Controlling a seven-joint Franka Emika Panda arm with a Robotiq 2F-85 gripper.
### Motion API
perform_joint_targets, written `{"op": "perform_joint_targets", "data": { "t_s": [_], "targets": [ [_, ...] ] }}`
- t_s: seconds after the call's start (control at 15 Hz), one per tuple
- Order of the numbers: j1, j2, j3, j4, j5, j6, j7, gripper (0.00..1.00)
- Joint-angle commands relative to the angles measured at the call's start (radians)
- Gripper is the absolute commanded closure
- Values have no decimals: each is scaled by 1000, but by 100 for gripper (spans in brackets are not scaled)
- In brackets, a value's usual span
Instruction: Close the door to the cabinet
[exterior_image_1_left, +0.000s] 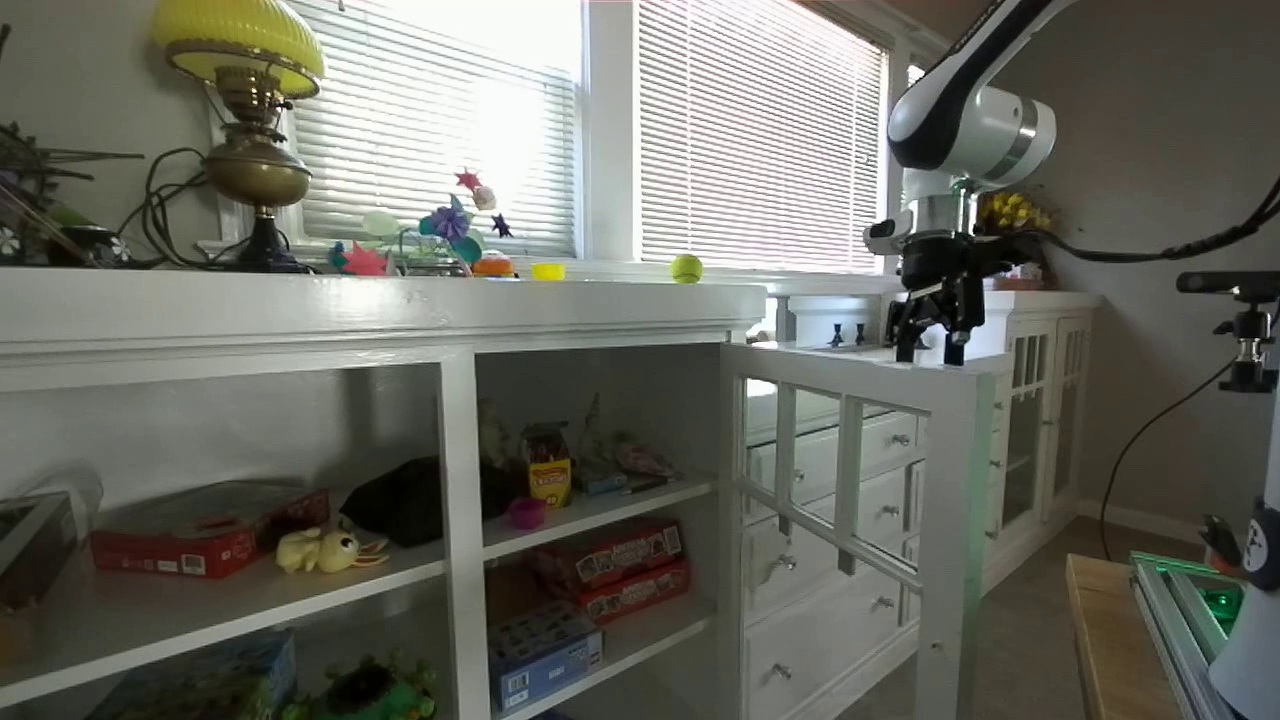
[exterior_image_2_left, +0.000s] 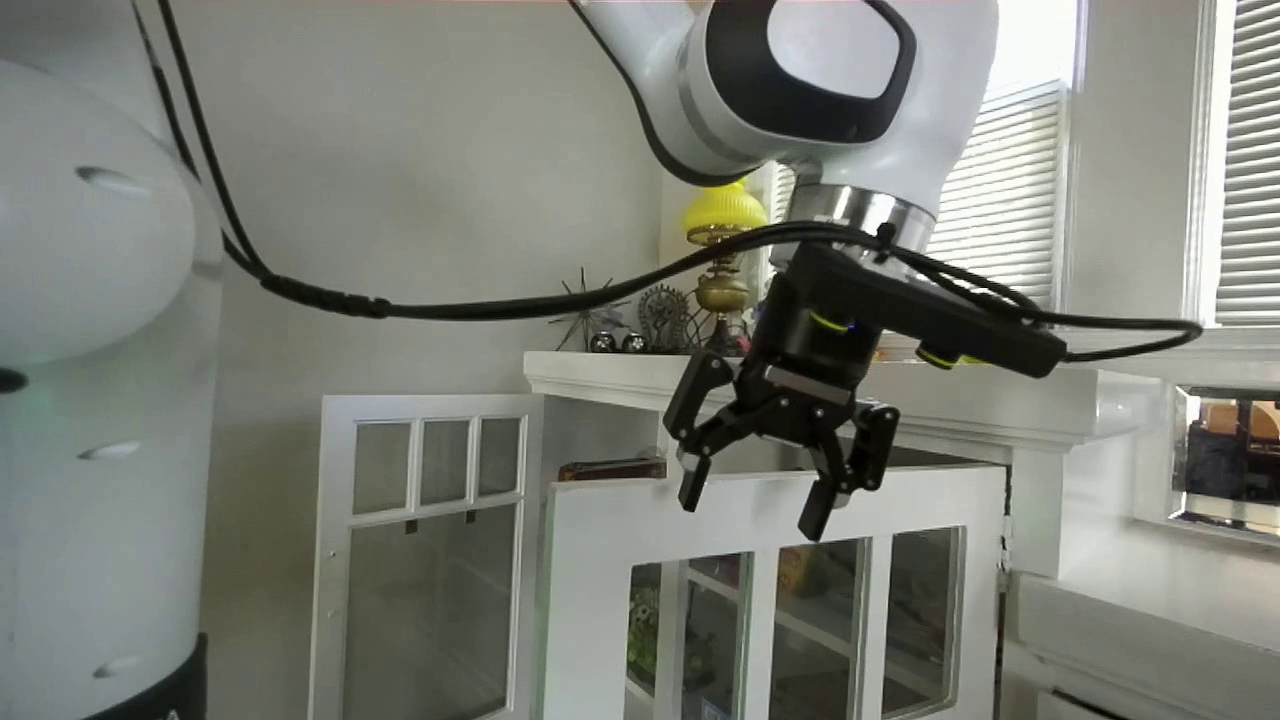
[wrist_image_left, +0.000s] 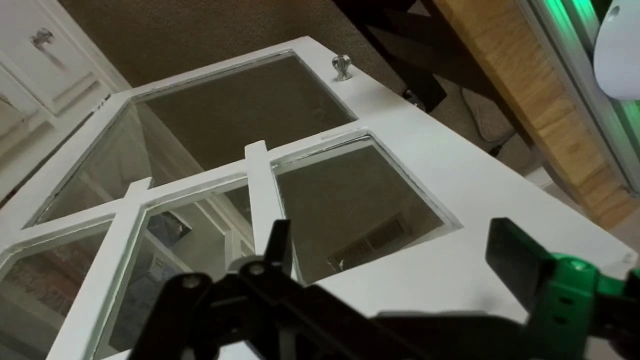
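The white cabinet (exterior_image_1_left: 380, 312) has open shelves. Its glass-paned door (exterior_image_1_left: 948, 500) stands wide open, swung out from the cabinet front; it also shows in an exterior view (exterior_image_2_left: 590, 610) and in the wrist view (wrist_image_left: 410, 145). A clear knob (wrist_image_left: 342, 67) sits on the door's outer face. My black gripper (exterior_image_1_left: 930, 350) points down beside the door's top edge near its free end; it also shows in an exterior view (exterior_image_2_left: 752, 512) and in the wrist view (wrist_image_left: 390, 240). Its fingers are spread with nothing between them. I cannot tell if they touch the door.
Another glass-paned door (exterior_image_2_left: 335, 560) stands open farther along the cabinet. Shelves hold red boxes (exterior_image_1_left: 635, 570), a crayon box (exterior_image_1_left: 550, 480) and toys. A lamp (exterior_image_1_left: 258, 180) and a tennis ball (exterior_image_1_left: 686, 268) stand on top. A wooden table edge (wrist_image_left: 545, 110) lies near the door's free side.
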Motion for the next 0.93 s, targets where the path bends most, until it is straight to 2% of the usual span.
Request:
{"op": "perform_joint_targets", "data": {
  "t_s": [0.0, 0.4, 0.73, 0.87],
  "targets": [
    [-3, -35, 28, -69, -16, 98, 5, 0],
    [46, -18, 66, -124, 11, 283, -13, 0],
    [115, -16, 68, -118, 88, 261, -38, 0],
    [136, -11, 75, -117, 136, 303, -11, 0]
  ]
}}
